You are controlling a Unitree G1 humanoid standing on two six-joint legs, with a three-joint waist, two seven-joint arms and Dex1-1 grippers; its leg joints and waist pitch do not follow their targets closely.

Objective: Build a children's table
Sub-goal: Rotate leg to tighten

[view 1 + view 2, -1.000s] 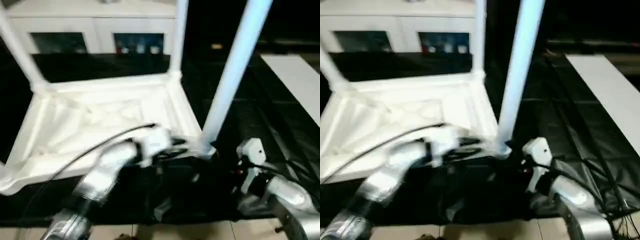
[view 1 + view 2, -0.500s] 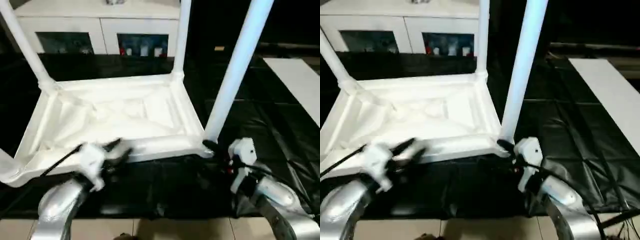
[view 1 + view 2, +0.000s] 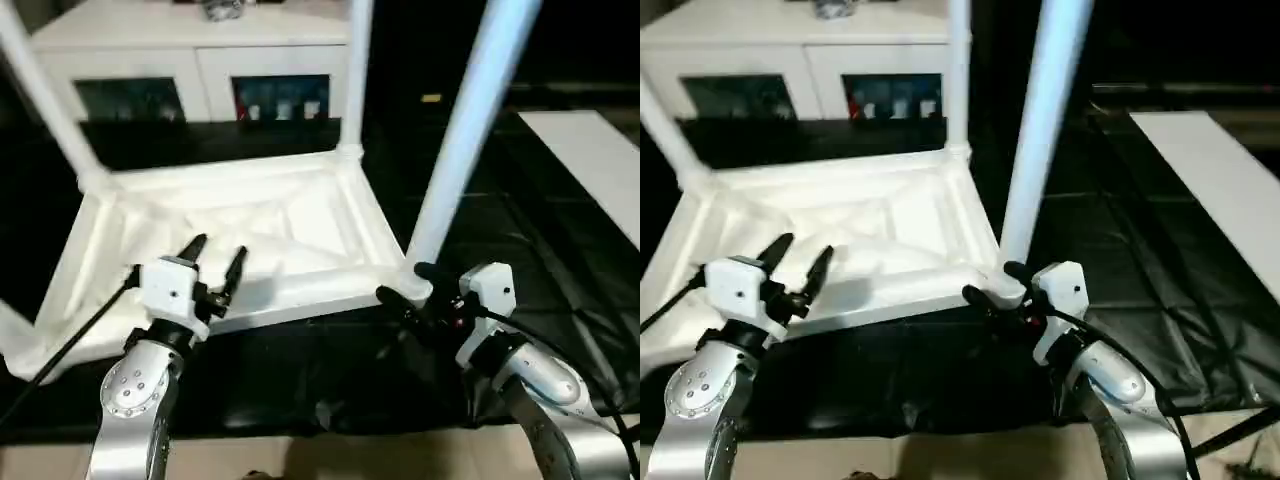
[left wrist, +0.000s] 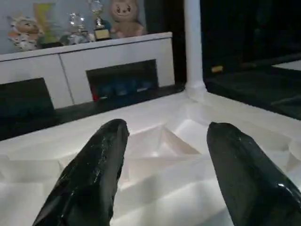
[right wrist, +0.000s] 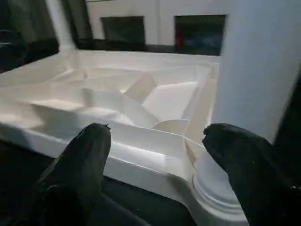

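The white plastic rectangular tabletop [image 3: 230,240] lies upside down on the black-draped desk [image 3: 560,250], ribbed underside up, with long white tapered tube legs standing out of its corner sockets; the thick near-right leg [image 3: 460,150] rises from the socket at the tabletop's front right corner, and slimmer ones stand at the far right corner [image 3: 355,75] and far left corner [image 3: 45,100]. The left claw [image 3: 213,262] hangs over the tabletop's front rim, its two black fingers [image 4: 89,174] spread apart and holding nothing. The right claw [image 3: 405,290] sits right at that front right socket, fingers [image 5: 235,160] spread wide either side of the corner, gripping nothing that I can see. From where I stand, the worry is that near-right leg: if it is only loosely seated, a nudge from the right claw so close to its base could tip it out or lean it. The tabletop's front rim also lies close to the desk's front edge, so a shove from either claw might slide the whole piece towards the floor. The cable [image 3: 70,345] trailing from the left arm could snag the tabletop's front left corner.
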